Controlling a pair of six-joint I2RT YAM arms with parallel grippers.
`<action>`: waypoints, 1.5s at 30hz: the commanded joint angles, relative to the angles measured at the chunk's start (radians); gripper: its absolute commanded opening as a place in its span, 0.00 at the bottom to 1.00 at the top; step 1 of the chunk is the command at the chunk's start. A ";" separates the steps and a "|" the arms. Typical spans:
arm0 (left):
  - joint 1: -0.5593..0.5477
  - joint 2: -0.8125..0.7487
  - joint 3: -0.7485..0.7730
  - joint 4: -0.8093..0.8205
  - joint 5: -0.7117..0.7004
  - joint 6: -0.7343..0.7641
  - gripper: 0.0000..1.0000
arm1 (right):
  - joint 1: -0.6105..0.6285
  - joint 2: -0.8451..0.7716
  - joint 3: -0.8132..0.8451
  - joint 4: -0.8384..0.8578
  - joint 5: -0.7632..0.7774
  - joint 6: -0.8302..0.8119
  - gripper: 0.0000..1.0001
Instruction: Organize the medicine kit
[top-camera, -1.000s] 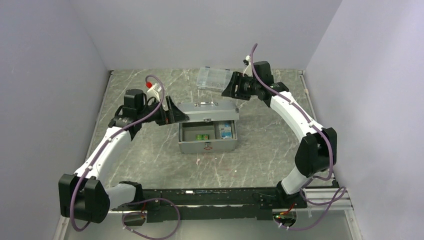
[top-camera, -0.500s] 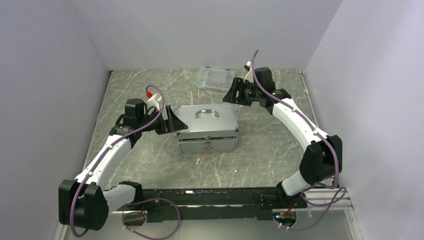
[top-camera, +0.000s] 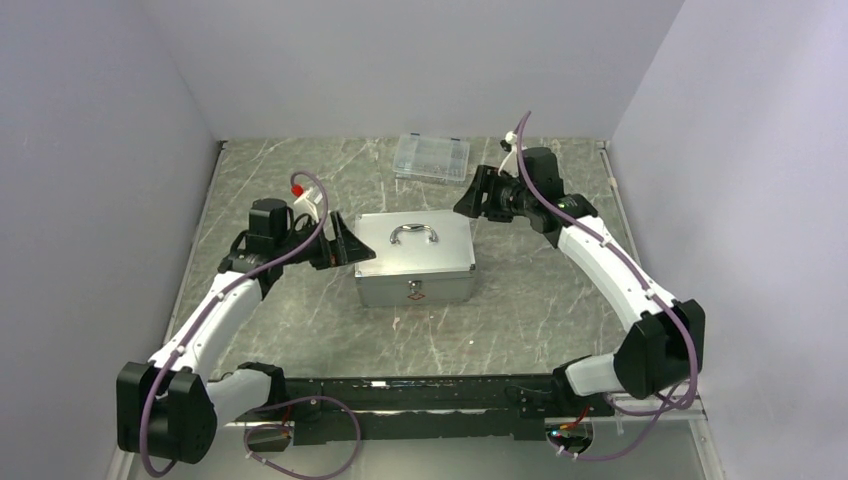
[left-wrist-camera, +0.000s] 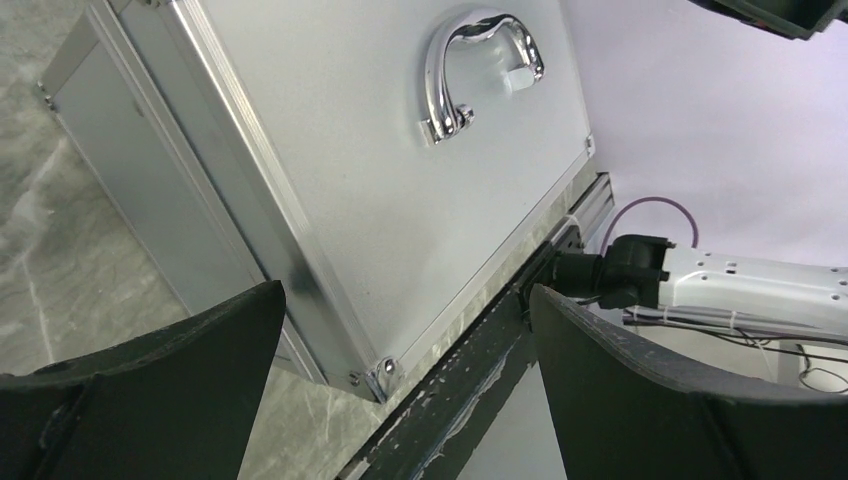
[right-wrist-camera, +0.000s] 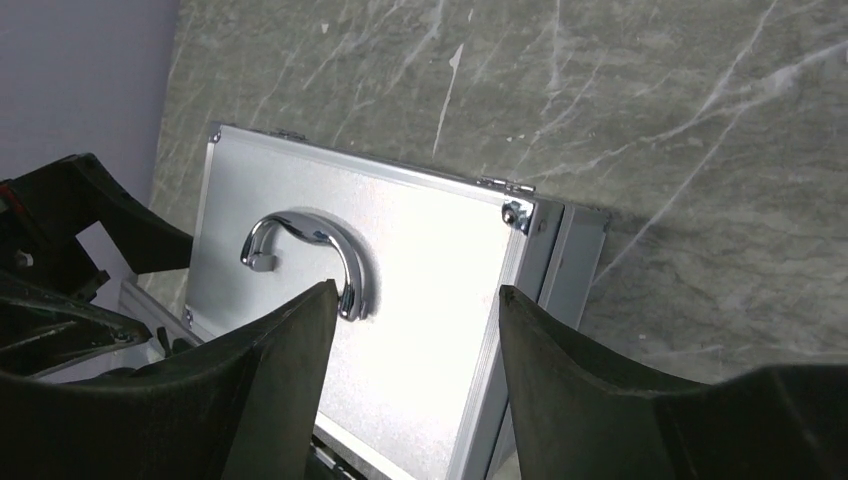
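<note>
- Medicine kit (top-camera: 414, 258): grey metal rectangular box, sitting near the centre of the table (top-camera: 530, 300), its long front face turning toward 6 o'clock.
- Lid (top-camera: 412, 240): lying fully down on the box, so the inside is not showing.
- Handle (top-camera: 414, 233): curved and chrome, sitting in the middle of the lid and standing slightly proud of it.
- Red mark (top-camera: 415, 292): small emblem showing on the front face, just below a small latch at the lid's edge.
- Left end effector (top-camera: 345, 240): hovering at 9 o'clock of the kit, just beside its left end, with the jaws standing as wide as they go and holding nothing. Whether a fingertip is touching the box cannot be told.
- Left wrist view: both dark fingers (left-wrist-camera: 150, 390) are framing the lid and its near corner, with the handle showing farther off.
- Right end effector (top-camera: 478, 192): hanging at 1 o'clock of the kit, above and just beyond its far right corner, tilting down toward the lid. Its jaws are standing partly apart and gripping nothing.
- Right wrist view: the two fingers (right-wrist-camera: 620, 400) are looking down on the lid, with the handle showing mostly to the left of the left fingertip.
- Clear plastic compartment case (top-camera: 432, 157): flat, lying at 12 o'clock of the kit near the far wall, well apart from the box.
- Table surface: grey, marble-patterned, carrying the kit and the clear case.
- Purple cables (top-camera: 312, 195): looping along both white arms.
</note>
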 joint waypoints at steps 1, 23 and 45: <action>0.001 -0.060 0.050 -0.056 -0.041 0.067 0.99 | 0.006 -0.098 -0.044 0.026 0.031 -0.012 0.63; -0.002 -0.129 0.193 -0.339 -0.226 0.286 0.99 | 0.223 -0.467 -0.362 0.048 -0.038 -0.092 0.54; -0.002 0.359 0.605 -0.187 -0.199 0.248 0.99 | 0.387 -0.488 -0.693 0.221 0.172 0.118 0.00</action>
